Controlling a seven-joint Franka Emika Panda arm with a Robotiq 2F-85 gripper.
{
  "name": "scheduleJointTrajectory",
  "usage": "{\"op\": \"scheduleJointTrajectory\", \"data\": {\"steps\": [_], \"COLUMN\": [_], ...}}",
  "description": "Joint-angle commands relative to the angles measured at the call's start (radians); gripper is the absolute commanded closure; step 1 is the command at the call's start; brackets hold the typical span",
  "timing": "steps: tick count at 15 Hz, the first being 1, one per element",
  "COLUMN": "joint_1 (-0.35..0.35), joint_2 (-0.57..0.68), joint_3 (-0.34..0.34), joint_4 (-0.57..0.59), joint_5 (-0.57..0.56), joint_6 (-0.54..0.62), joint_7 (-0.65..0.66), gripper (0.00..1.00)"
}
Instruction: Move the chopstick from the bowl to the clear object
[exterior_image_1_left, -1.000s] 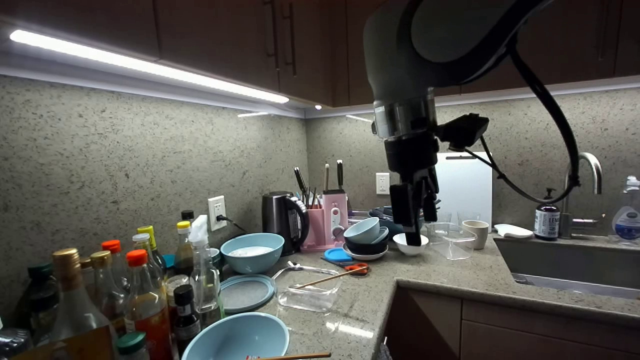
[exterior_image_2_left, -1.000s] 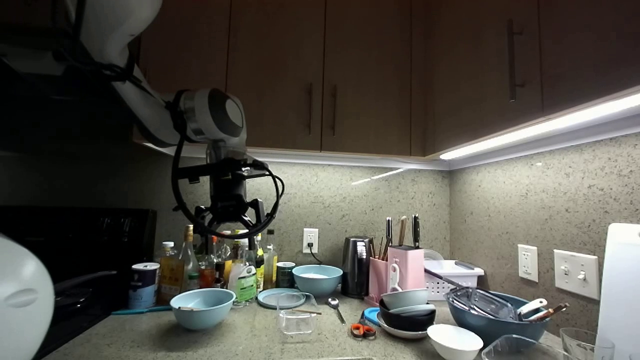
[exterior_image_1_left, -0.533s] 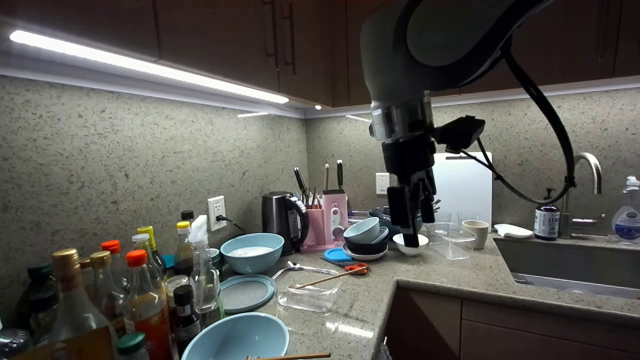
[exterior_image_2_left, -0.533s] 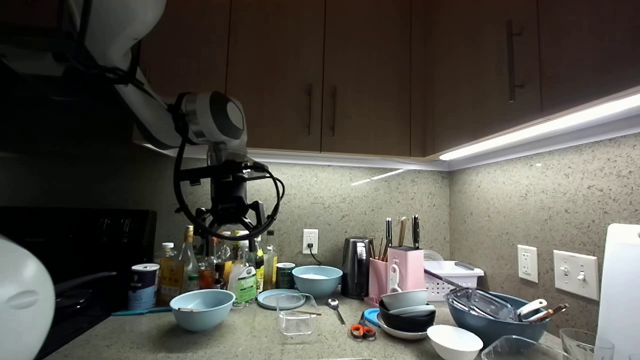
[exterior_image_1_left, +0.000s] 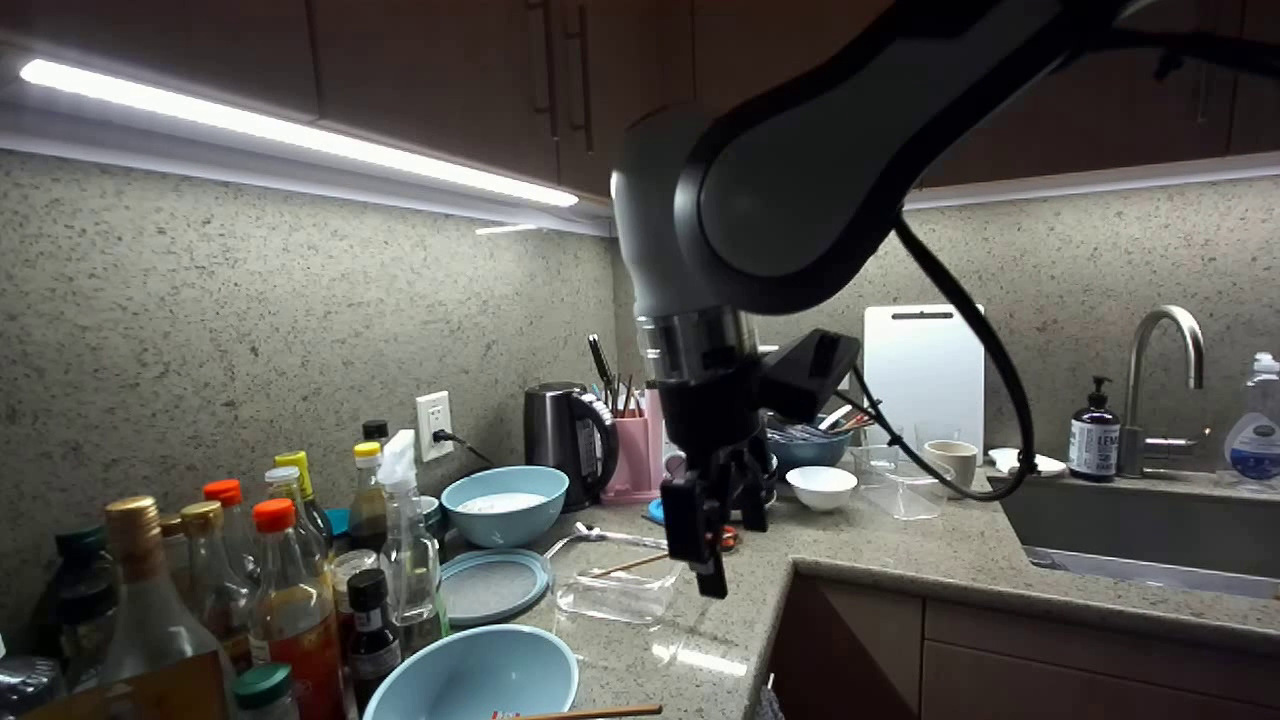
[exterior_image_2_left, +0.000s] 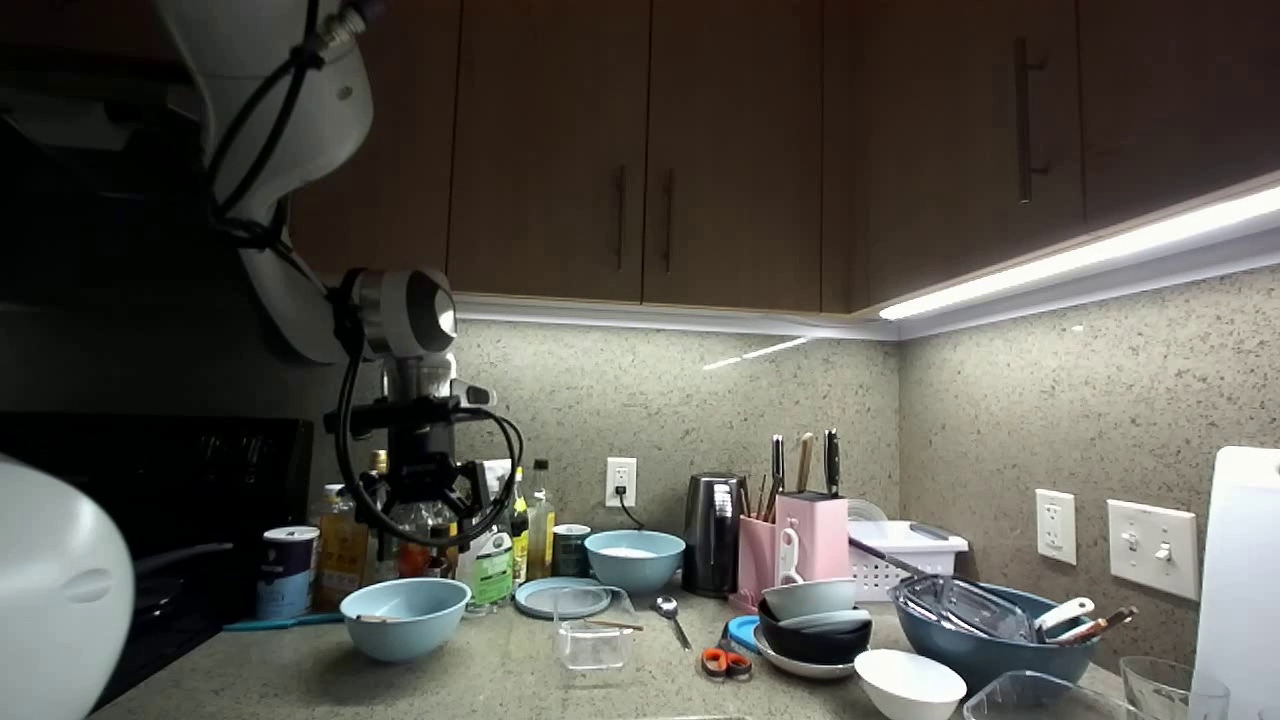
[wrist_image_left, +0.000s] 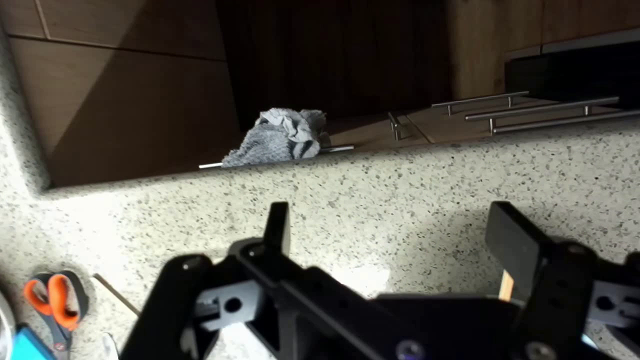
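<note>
The bowl (exterior_image_1_left: 475, 660) is light blue, wide and nearest the camera; it also shows in an exterior view (exterior_image_2_left: 405, 625). A thin brown chopstick (exterior_image_1_left: 600, 712) lies across its rim, with one end sticking out. The clear object (exterior_image_1_left: 615, 598), a transparent tray, stands on the counter beyond the bowl and also shows in an exterior view (exterior_image_2_left: 592, 652). Another chopstick (exterior_image_1_left: 630, 566) lies across it. My gripper (exterior_image_1_left: 733, 558) is open and empty above the counter. In the wrist view a pale stick end (wrist_image_left: 506, 286) shows past one finger (wrist_image_left: 390, 206); most of the bowl is hidden there.
Several bottles (exterior_image_1_left: 290, 580) crowd the wall side beside the bowl. A light-blue plate (exterior_image_1_left: 495, 585) and a deeper light-blue bowl (exterior_image_1_left: 505, 510) stand behind. Orange-handled scissors (exterior_image_2_left: 725, 663) and a spoon (exterior_image_2_left: 675, 620) lie near the tray. The counter edge (wrist_image_left: 350, 155) runs beside the gripper.
The arm has come down a good way and shifted toward the near light-blue bowl. The gripper has stayed open. The bowl, tray and chopsticks have not moved.
</note>
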Motion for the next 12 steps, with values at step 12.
{"op": "scheduleJointTrajectory", "data": {"steps": [12], "joint_1": [0.083], "joint_2": [0.257], "joint_3": [0.006], "joint_4": [0.163], "joint_5": [-0.065], "joint_6": [-0.009], "joint_7": [0.027], "gripper": [0.00]}}
